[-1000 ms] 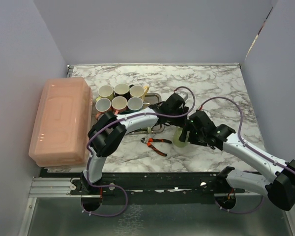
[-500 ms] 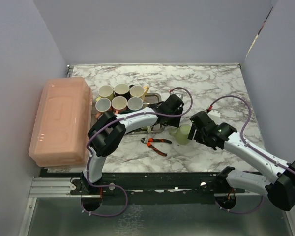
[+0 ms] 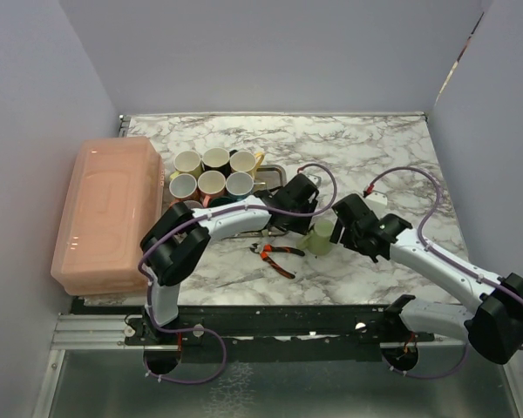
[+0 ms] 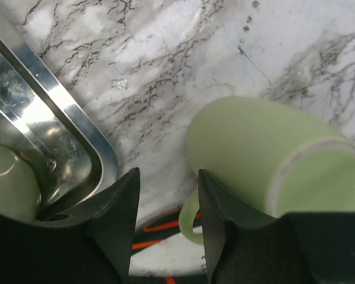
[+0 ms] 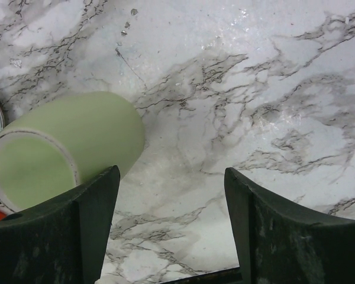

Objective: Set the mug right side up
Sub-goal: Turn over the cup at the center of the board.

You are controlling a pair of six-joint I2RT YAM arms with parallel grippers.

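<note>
The pale green mug stands upright on the marble between the two grippers, mouth towards both wrist cameras. In the left wrist view the mug stands against the right finger, its handle showing in the gap between the fingers. My left gripper, also seen from above, has narrowed jaws that do not pinch the handle. My right gripper stands wide open over bare marble, with the mug just outside its left finger.
Orange-handled pliers lie just left of the mug. A metal tray sits behind it, and several upright cups stand in the tray. A pink lidded box fills the left edge.
My right gripper has drawn back to the right, off the mug. The left gripper's jaws have narrowed and moved in beside the mug's handle.
</note>
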